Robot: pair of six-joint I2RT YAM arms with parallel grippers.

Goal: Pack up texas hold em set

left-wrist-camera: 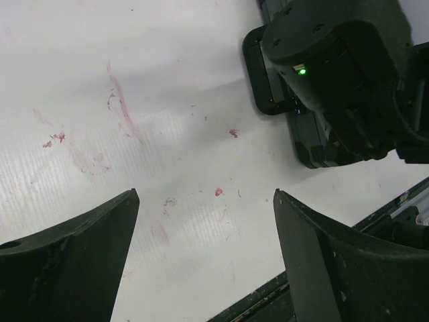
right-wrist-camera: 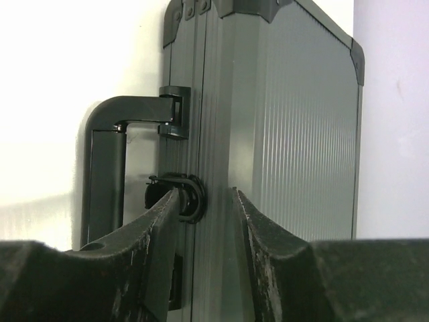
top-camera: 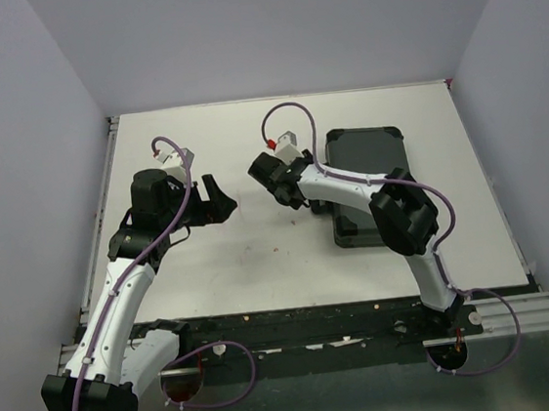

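A white table (top-camera: 470,195) is enclosed on three sides by pale grey walls (top-camera: 13,145). Reddish smudges (left-wrist-camera: 124,104) are scattered over its surface. A black rail (top-camera: 316,324) is fixed along its near edge.

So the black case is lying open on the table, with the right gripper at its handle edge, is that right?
Not quite: the black case is shut, its lid down on the base, as the right wrist view shows. The rest holds: it lies on the table, and the right gripper is at the edge with the handle.
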